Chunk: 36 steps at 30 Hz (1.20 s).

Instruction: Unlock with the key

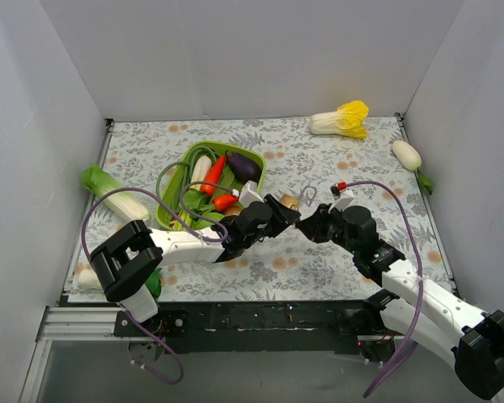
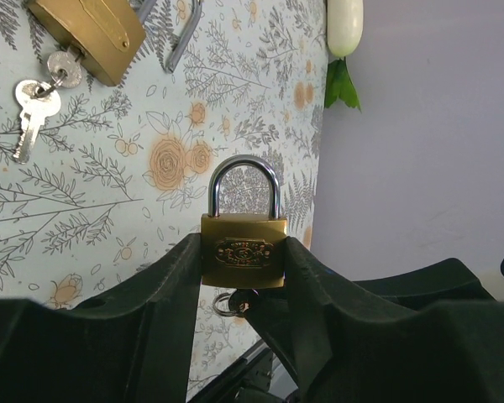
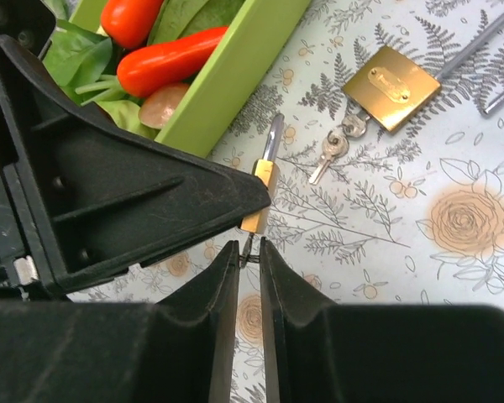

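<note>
The two grippers meet over the middle of the flowered desk (image 1: 319,269). The left gripper (image 2: 244,248) clamps the brass padlock (image 2: 244,262) by its sides, shackle up. The key (image 3: 249,246) hangs at that lock's 6 o'clock, between the right gripper's (image 1: 306,222) narrowly parted tips; I cannot tell whether they pinch it. At 1 o'clock lies a second padlock (image 3: 392,86), and at 11 o'clock a green tray (image 1: 254,159).
</note>
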Motion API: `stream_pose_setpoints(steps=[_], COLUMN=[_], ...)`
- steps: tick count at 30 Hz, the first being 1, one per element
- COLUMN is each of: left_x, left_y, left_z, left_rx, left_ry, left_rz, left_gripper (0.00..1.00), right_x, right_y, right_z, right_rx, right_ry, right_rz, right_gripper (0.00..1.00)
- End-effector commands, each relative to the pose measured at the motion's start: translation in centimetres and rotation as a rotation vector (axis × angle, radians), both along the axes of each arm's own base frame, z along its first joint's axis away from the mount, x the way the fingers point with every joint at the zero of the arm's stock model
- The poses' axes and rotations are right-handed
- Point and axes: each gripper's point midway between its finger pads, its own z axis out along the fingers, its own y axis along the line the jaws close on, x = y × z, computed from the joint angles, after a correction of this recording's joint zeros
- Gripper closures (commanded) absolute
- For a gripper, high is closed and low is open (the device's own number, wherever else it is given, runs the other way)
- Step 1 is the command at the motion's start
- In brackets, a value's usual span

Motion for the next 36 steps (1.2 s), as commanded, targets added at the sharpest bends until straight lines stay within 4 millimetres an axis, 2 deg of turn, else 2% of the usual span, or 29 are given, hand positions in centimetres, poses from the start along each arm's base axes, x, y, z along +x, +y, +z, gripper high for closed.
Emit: stream_pose_setpoints(steps=[1,9,21,28,36], left_x=[-0.3,-0.2,-0.2,-0.2,-0.3], left_y=[-1.1,-1.2,-1.3,-1.2,-1.6], left_z=[4.0,3.5,2.7,3.2,3.1], left_rx=[-0.109,-0.09,-0.067,-0.071,-0.082], left_ry=[0.002,0.001,0.008,-0.002,0.003], left_rz=[-0.001,-0.002,-0.008,-0.011,-0.027], left_gripper=[1.0,1.0,1.0,1.0,1.0], right_x=[-1.4,-1.6,-0.8,-0.6,-0.3], right_y=[-0.6,-0.7,0.4,0.4,1.0], right_z=[-0.8,-0.3,1.6,2.4,1.4], right_rx=[0.003,0.008,0.047,0.048,0.033], right_ry=[0.018,0.014,-0.012,-0.036,-0.006], right_rz=[0.01,0.012,0.029,0.03,0.043], right_gripper=[0.75,0.64,0.62,0.62,0.63])
